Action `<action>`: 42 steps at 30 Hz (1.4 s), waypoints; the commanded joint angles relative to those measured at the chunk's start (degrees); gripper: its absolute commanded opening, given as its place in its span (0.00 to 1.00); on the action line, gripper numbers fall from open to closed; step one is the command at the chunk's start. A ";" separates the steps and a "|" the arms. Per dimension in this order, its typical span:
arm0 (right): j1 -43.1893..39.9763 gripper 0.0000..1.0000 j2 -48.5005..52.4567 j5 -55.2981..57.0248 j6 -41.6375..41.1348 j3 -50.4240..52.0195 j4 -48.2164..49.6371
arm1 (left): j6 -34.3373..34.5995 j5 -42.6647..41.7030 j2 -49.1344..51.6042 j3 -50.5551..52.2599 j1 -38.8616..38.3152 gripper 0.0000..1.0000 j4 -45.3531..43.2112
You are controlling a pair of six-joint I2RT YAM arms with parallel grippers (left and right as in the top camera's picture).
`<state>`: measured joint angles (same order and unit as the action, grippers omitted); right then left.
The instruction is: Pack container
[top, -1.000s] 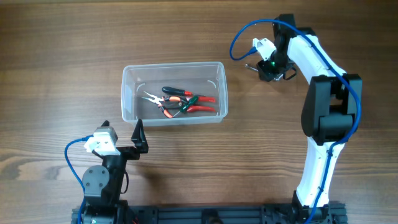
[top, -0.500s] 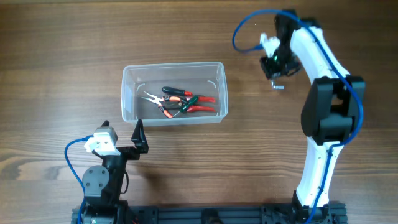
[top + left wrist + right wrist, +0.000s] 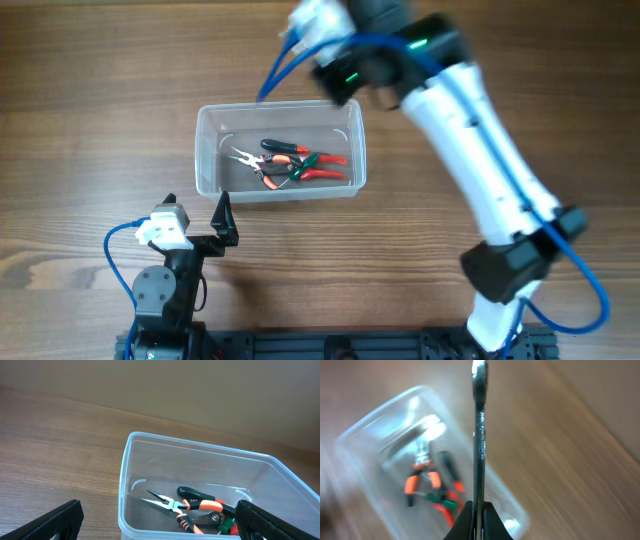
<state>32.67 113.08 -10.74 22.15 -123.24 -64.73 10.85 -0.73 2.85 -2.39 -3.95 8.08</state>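
Observation:
The clear plastic container (image 3: 205, 150) sits at the table's middle and holds orange-and-black needle-nose pliers (image 3: 255, 165), red-handled pliers (image 3: 325, 172) and a green-handled tool. My right gripper (image 3: 479, 510) is shut on a slim silver wrench (image 3: 479, 435) and holds it upright above the container (image 3: 365, 435); in the overhead view that arm is raised and blurred over the container's far right corner (image 3: 350, 65). My left gripper (image 3: 198, 215) is open and empty just in front of the container, whose near rim (image 3: 121, 505) shows between its fingers (image 3: 155, 530).
The table is bare wood around the container. The right arm's base (image 3: 500, 300) stands at the front right and the left arm's base (image 3: 165, 290) at the front left.
The right arm has swung from the far right of the table up and leftward, carrying the wrench over the container. The left arm and the tools in the container have not moved.

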 commanded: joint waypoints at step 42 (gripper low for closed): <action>6.19 1.00 -30.32 24.50 -0.22 1.99 -4.17 | 0.50 0.15 0.17 0.24 0.33 1.00 0.04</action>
<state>40.01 84.14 8.01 18.13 -121.36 -68.86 10.83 -0.73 2.85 -2.39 -3.95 8.08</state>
